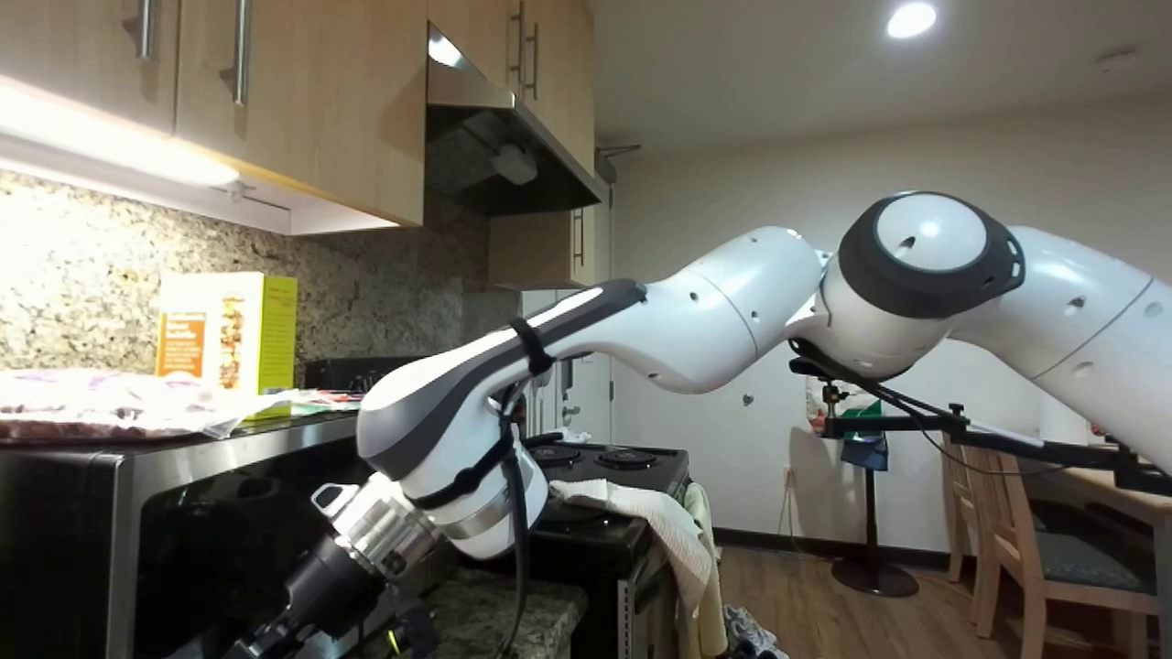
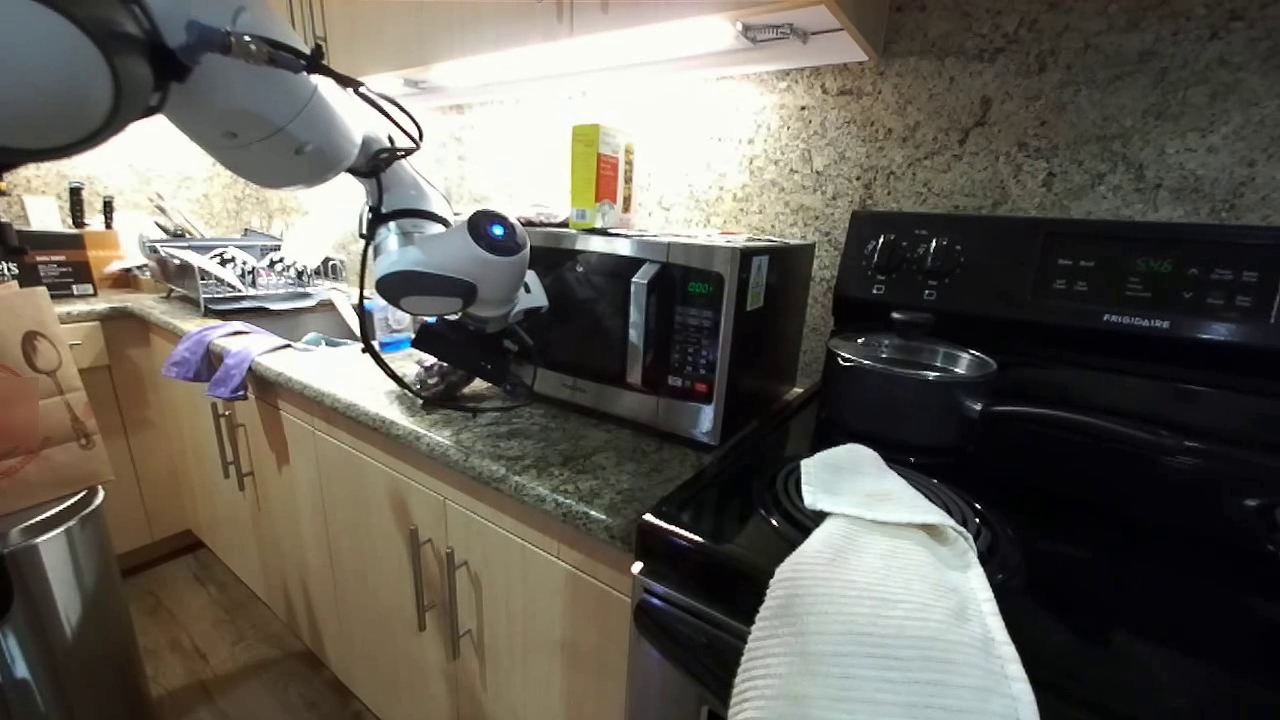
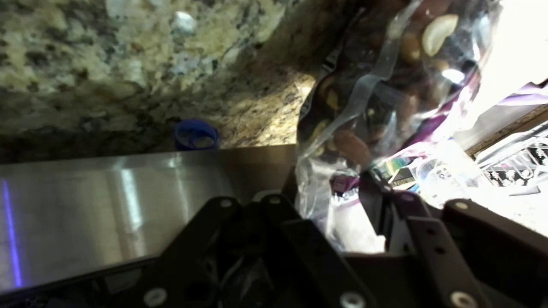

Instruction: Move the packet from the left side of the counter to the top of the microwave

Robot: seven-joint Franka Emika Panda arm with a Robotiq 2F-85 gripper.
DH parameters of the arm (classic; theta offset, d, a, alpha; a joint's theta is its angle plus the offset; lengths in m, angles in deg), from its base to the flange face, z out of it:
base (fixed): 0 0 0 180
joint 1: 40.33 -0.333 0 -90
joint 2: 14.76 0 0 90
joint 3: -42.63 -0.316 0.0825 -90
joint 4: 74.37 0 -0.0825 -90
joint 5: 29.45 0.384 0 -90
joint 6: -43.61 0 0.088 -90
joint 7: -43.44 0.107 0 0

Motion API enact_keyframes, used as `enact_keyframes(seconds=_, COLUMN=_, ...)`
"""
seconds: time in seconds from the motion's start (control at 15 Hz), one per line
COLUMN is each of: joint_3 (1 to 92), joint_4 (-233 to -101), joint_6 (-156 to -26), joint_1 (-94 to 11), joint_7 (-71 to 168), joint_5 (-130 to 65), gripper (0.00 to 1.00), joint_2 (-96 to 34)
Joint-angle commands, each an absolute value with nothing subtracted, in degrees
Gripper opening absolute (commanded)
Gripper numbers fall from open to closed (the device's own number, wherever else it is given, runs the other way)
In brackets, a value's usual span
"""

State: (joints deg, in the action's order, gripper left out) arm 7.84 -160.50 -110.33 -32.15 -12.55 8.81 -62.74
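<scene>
One packet (image 3: 389, 94), long axis diag. up-R in wrist view, lower end w/in gripper (image 3: 332, 186), clenched or not unclear.

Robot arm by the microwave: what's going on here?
The robot arm has its hand at a clear packet of what look like nuts, low by the counter in front of the microwave. Part of it shows between the jaws; whether it's clamped or lifted, I can't tell. It isn't on top of the microwave yet.
</scene>
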Motion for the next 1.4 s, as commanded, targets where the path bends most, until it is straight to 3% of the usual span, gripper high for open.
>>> enact_keyframes(seconds=0.0, joint_3=8.5, joint_4=-159.9, joint_6=-107.7, joint_1=-32.8, joint_7=-11.2, joint_5=8.7, gripper=0.10, joint_2=-62.0)
enact_keyframes(seconds=0.27, joint_3=8.9, joint_4=-161.6, joint_6=-102.7, joint_1=-31.8, joint_7=-10.7, joint_5=9.2, gripper=0.04, joint_2=-59.3)
enact_keyframes(seconds=0.47, joint_3=9.7, joint_4=-163.7, joint_6=-98.9, joint_1=-30.7, joint_7=-11.0, joint_5=10.2, gripper=0.09, joint_2=-54.6)
enact_keyframes(seconds=1.0, joint_3=13.6, joint_4=-161.6, joint_6=-94.5, joint_1=-33.2, joint_7=-12.8, joint_5=11.2, gripper=0.08, joint_2=-53.2)
enact_keyframes(seconds=1.33, joint_3=24.5, joint_4=-162.3, joint_6=-91.3, joint_1=-38.4, joint_7=-1.2, joint_5=0.7, gripper=0.08, joint_2=-47.1)
